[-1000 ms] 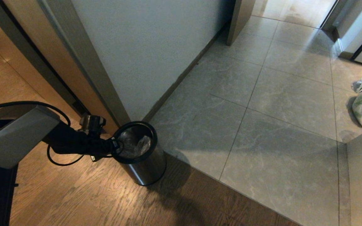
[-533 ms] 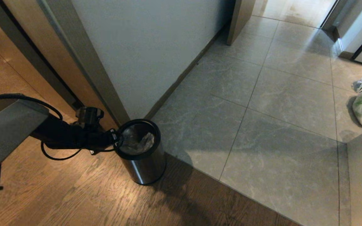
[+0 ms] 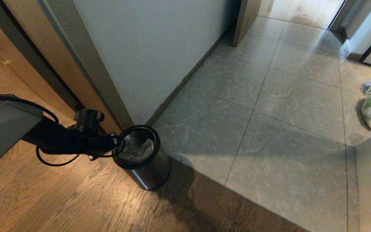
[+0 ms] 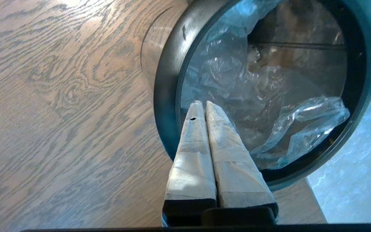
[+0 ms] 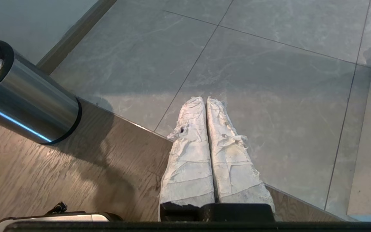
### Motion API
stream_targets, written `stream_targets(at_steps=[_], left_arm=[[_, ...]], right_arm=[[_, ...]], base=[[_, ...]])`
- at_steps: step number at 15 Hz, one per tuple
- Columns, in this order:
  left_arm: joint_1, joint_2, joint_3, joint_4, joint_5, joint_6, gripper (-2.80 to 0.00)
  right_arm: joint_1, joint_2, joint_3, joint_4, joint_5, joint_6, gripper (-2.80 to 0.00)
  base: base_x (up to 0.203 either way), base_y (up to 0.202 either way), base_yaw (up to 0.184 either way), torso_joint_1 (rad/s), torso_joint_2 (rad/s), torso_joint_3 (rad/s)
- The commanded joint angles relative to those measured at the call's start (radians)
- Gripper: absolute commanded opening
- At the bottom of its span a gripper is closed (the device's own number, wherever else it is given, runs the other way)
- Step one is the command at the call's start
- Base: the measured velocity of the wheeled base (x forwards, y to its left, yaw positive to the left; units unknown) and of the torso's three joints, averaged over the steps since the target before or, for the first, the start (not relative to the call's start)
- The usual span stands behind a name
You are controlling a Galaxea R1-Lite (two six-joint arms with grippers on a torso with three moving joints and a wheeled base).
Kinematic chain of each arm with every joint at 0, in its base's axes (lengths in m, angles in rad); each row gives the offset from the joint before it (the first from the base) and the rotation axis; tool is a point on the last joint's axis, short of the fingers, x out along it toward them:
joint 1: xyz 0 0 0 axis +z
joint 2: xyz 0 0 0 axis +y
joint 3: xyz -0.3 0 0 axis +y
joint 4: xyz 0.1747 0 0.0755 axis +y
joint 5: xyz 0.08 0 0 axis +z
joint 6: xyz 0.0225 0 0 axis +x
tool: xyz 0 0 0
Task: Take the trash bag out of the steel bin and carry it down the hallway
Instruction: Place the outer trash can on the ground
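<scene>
- Trash bag (image 4: 253, 106): thin clear crinkled plastic, lying inside the steel bin, slumped against the inner wall with a loose fold near the rim.
- Steel bin (image 3: 147, 172): round, black ring rim, standing on the wood floor (image 3: 76, 199) right at the edge of the hallway (image 3: 285, 112) tiles, just beside the wall corner.
- Key relation: the bag lies directly ahead of and below the left end effector (image 4: 203, 103), whose tips reach over the near rim into the bin's mouth.
- Left end effector: fingers pressed together; whether a pinch of bag film sits between the tips cannot be told.
- Right end effector (image 5: 204, 100): fingers together, empty, hanging over the tile edge, well apart from the bin.
- Judgement: left arm is nearer; the lift belongs to it.
</scene>
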Motion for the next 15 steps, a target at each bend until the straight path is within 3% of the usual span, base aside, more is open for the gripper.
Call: stream_targets(at_steps=[1,2,11,15], left_arm=[[0.001,0.009,0.009,-0.001,0.005,0.002,-1.96],[0.002,0.012,0.015,-0.001,0.006,0.004,0.00],[0.001,0.089,0.017,-0.007,0.040,0.005,0.00],[0.002,0.122,0.008,-0.006,0.078,0.035,0.00]], right_arm=[[0.000,-0.001,0.002,0.000,0.000,0.000,-2.80],[0.000,-0.001,0.002,0.000,0.000,0.000,-2.80],[0.000,-0.001,0.002,0.000,0.000,0.000,-2.80],[0.000,-0.001,0.002,0.000,0.000,0.000,-2.80]], base=[[0.000,0.000,0.000,0.000,0.00,0.000],[0.000,0.000,0.000,0.000,0.00,0.000],[0.000,0.000,0.000,0.000,0.00,0.000],[0.000,0.000,0.000,0.000,0.00,0.000]])
